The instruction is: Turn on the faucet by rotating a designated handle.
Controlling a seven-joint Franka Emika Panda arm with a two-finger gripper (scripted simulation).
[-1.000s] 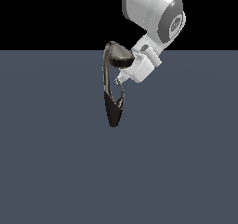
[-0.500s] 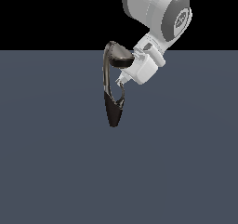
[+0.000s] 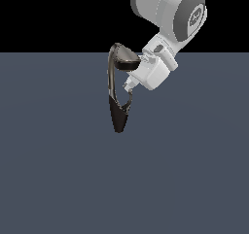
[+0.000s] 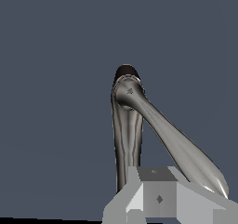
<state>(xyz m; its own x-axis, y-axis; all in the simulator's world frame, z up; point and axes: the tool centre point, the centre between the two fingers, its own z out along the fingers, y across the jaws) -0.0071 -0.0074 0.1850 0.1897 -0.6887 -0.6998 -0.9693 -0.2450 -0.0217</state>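
Faucet (image 3: 118, 112) stands on grey floor (image 3: 58, 179). Gripper (image 3: 128, 87) presses beside its thin handle (image 3: 130, 99), below the oval head, positioned to push it round; finger state unclear.

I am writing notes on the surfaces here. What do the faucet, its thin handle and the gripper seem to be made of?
The slim dark-grey faucet looks like polished metal: bright streaks run along its curved neck; the pointed base is duller black. The thin wire-like silver handle also looks metallic, though too thin to be sure. The white blocky gripper looks like matte plastic or painted metal, without sharp reflections.
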